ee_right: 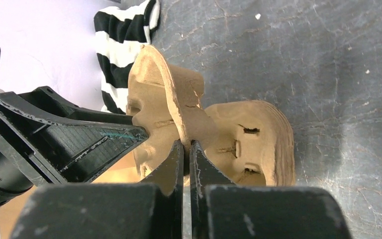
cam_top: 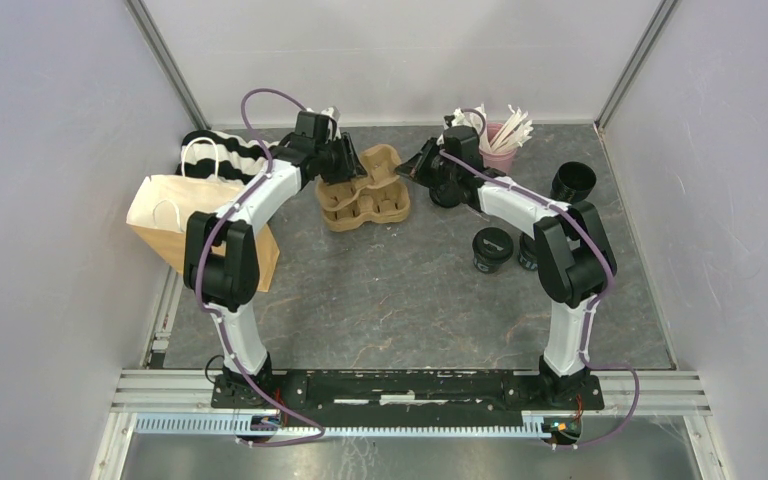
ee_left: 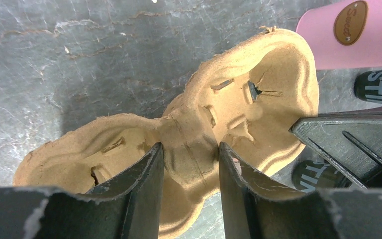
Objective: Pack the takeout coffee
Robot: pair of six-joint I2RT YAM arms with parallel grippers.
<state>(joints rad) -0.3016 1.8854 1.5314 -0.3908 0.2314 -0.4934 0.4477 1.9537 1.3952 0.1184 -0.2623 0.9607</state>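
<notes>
Two coffees: small black disposable cups [cam_top: 492,248] with round black lids stand on the grey stone-patterned table [cam_top: 400,300], right of centre in the overhead view. They are close together, and the second is mostly hidden behind the right arm's elbow. Neither is held, and neither sits in the carrier.
Carrier: a brown moulded-pulp two-hole tray [cam_top: 365,195] is held up at upper centre, above a stack of more such trays, with both holes empty.
Left gripper [ee_left: 190,147]: the fingers straddle the tray's narrow middle bridge. Pulp fills the gap from finger to finger, so I read it as a grip.
Right gripper [ee_right: 185,144]: the fingers are almost together, pinching the tray's thin raised rim.
Handling: I judge the cups light if empty, and heavier and liable to slosh if filled. Their walls would dent under a hard squeeze, and the plastic lid looks slick and could pop off.
Where to hold: around the body just below the lid, kept upright, with gentle pressure.
Overhead view alone: shows where the cups stand, and a tan paper bag with white handles [cam_top: 175,215] at the left.
Left wrist view adds: pale lettering on a black cup's side at the right edge, below the pink cup [ee_left: 353,30], and the slits inside the tray's holes.
Right wrist view adds: one end of the tray tipped up above the stack, with the black-and-white striped cloth [ee_right: 124,45] behind it.
</notes>
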